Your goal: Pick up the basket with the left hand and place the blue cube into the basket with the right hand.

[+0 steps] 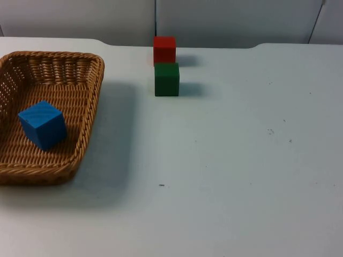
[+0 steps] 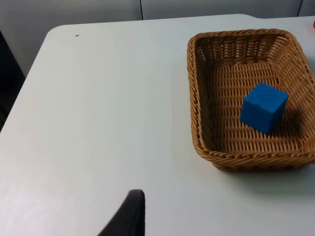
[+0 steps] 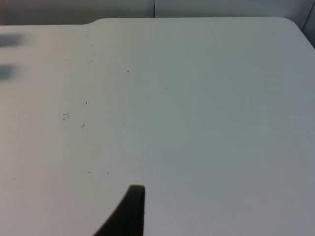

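Note:
A woven wicker basket (image 1: 92, 107) stands on the white table at the left side of the top view. The blue cube (image 1: 43, 124) lies inside it, tilted on the woven floor. In the left wrist view the basket (image 2: 196, 103) and the blue cube (image 2: 264, 107) lie ahead of my left gripper (image 2: 129, 216), with a stretch of bare table between. My left gripper holds nothing and is well apart from the basket. My right gripper (image 3: 130, 211) hangs over bare table, far from the basket, and waits.
A red cube (image 1: 164, 50) stands near the table's far edge by the grey partition wall. A green cube (image 1: 166, 79) stands just in front of it. The table's rounded far corner (image 2: 54, 30) lies to the left of the basket.

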Robot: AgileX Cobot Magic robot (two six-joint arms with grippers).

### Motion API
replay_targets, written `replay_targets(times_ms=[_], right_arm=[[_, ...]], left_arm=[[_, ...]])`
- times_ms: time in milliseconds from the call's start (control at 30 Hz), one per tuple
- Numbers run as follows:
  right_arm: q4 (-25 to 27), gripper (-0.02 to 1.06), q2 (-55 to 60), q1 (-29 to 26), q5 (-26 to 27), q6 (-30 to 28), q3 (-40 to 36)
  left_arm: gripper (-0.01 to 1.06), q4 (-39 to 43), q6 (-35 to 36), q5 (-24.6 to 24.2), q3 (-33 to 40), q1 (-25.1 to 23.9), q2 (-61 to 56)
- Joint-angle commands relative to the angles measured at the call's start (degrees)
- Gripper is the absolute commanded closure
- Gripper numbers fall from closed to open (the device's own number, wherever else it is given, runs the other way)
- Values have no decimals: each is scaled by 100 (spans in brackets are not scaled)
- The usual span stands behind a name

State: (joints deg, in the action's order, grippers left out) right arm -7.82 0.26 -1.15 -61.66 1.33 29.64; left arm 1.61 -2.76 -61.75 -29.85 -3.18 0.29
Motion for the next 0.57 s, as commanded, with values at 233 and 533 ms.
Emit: replay_targets(times_ms=[233, 533], right_arm=[[15, 0, -26, -40, 25, -27, -64], [15, 0, -26, -40, 25, -27, -64]], left_arm=[[0, 21, 18, 11, 41, 48, -29], [0, 21, 18, 11, 41, 171, -29]])
